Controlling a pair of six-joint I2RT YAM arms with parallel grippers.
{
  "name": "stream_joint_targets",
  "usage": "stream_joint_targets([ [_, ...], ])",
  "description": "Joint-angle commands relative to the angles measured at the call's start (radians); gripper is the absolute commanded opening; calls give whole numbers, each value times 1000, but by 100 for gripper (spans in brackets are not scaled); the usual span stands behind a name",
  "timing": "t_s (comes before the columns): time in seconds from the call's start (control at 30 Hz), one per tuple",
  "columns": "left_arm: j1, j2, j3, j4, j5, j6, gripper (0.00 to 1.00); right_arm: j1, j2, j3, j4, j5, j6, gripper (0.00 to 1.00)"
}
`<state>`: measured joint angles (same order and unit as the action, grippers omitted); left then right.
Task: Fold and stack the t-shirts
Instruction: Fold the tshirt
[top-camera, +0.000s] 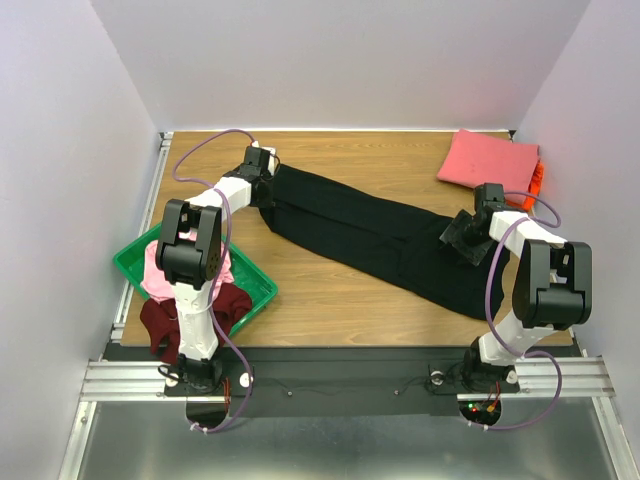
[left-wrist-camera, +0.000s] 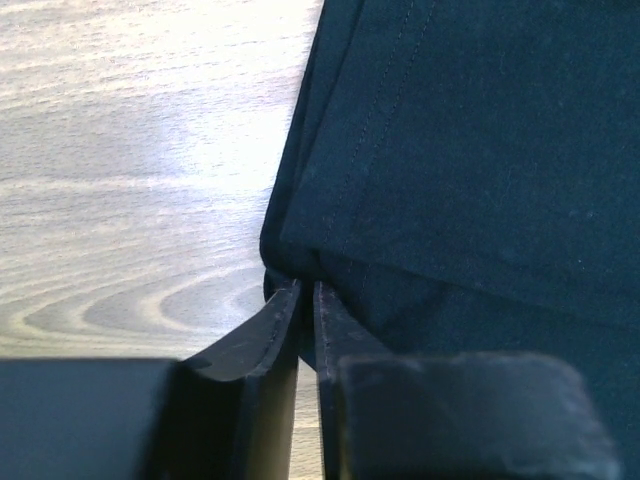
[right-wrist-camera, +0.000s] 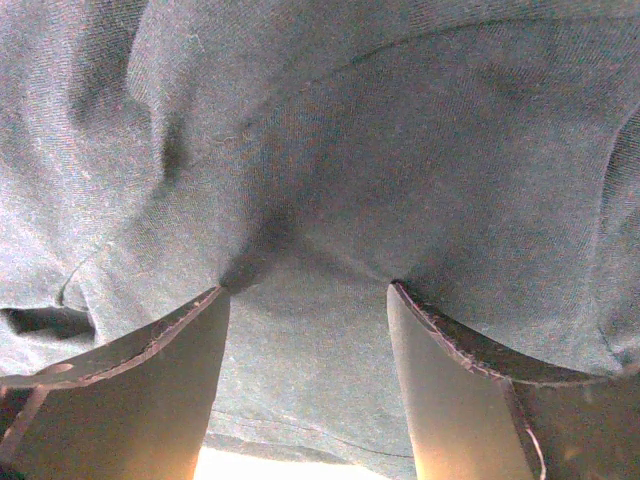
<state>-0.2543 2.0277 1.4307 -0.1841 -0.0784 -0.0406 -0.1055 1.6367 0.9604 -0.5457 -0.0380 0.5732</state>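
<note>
The large black t-shirt (top-camera: 375, 235) lies folded into a long band, running diagonally across the table from far left to near right. My left gripper (top-camera: 262, 180) is shut on its far left end; the left wrist view shows the jaws (left-wrist-camera: 306, 288) pinching the cloth's corner (left-wrist-camera: 460, 150). My right gripper (top-camera: 468, 238) is open and presses down on the shirt's near right end; cloth (right-wrist-camera: 330, 150) fills the right wrist view between the spread fingers (right-wrist-camera: 308, 290). A folded coral-pink t-shirt (top-camera: 488, 160) lies at the far right on an orange one (top-camera: 537, 180).
A green tray (top-camera: 258, 285) at the near left holds a light pink t-shirt (top-camera: 155, 272) and a dark maroon one (top-camera: 160, 322) that hangs over its edge. Grey walls close in the table on three sides.
</note>
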Motion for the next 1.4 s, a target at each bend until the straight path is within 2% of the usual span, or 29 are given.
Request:
stream_joint_targets([
  [0.0, -5, -26, -16, -11, 14, 11, 17, -31, 72, -46, -30, 99, -21, 71],
  [0.07, -5, -27, -19, -14, 8, 13, 12, -33, 74, -46, -31, 102, -22, 71],
  [0.1, -5, -29, -19, -20, -1, 13, 3, -34, 75, -45, -31, 102, -21, 71],
  [0.13, -3, -32, -19, -21, -26, 11, 0, -36, 75, -45, -30, 104, -21, 71],
  [0.37, 56, -79, 0, -72, -118, -28, 0, -49, 87, -48, -33, 112, -24, 71],
  [0.53, 115, -122, -44, -81, -92, -59, 0, -59, 97, -48, -34, 116, -26, 71],
  [0.8, 127, -147, -56, -155, -87, -65, 0, -60, 110, -35, -36, 119, -33, 71],
  [0.87, 127, -155, -44, -173, -87, -76, 9, -60, 112, -32, -36, 119, -33, 71],
  [0.9, 127, -161, -39, -178, -84, -79, 24, -60, 112, -34, -36, 118, -33, 71],
  [1.0, 125, -191, -36, -154, -8, -82, 49, -60, 114, -37, -36, 112, -30, 71],
  [1.07, 121, -204, -36, -134, 31, -84, 54, -60, 112, -35, -36, 113, -32, 71],
  [1.2, 107, -172, -27, -118, 74, -79, 55, -60, 109, -37, -36, 115, -32, 71],
  [1.27, 104, -147, -19, -123, 101, -77, 53, -60, 109, -35, -36, 115, -32, 71],
  [1.37, 99, -136, -21, -126, 135, -64, 46, -60, 107, -35, -36, 116, -30, 71],
])
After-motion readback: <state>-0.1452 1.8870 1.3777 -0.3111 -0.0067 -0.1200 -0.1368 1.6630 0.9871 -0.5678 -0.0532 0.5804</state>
